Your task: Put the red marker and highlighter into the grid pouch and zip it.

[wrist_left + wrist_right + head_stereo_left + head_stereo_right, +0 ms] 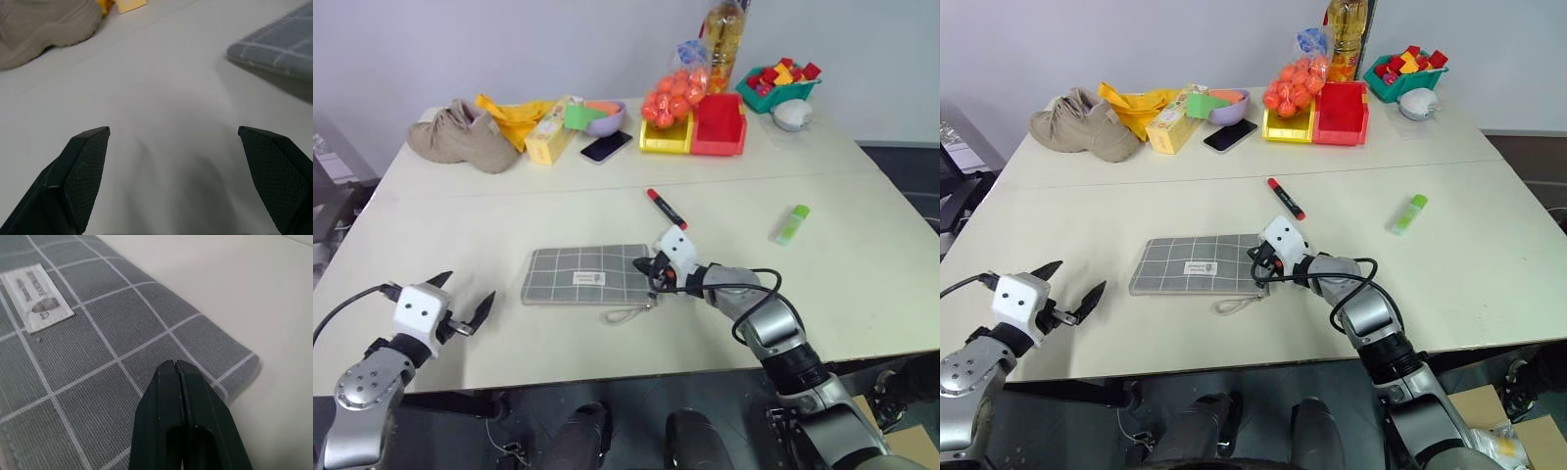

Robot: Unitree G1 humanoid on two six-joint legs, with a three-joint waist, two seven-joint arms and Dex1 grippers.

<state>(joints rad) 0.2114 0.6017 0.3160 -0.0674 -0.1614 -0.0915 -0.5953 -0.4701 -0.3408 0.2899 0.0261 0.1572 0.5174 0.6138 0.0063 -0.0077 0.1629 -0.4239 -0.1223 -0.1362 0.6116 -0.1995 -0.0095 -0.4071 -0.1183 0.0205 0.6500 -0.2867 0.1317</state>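
Note:
The grid pouch [578,274] lies flat at the middle of the table, white label up, its cord pull [626,313] trailing off the near right corner. My right gripper [646,266] hovers over the pouch's right end with its fingers [166,396] pressed together and nothing between them. The red marker [665,209] lies just beyond the pouch. Far to the right rests the green highlighter [792,224]. My left gripper [465,304] stands open above the bare table, left of the pouch [279,39].
Along the back edge are a beige cap [460,137], a yellow box [548,137], a phone [606,147], yellow and red bins [695,127], a bag of orange balls [671,93] and a green basket of blocks [778,83].

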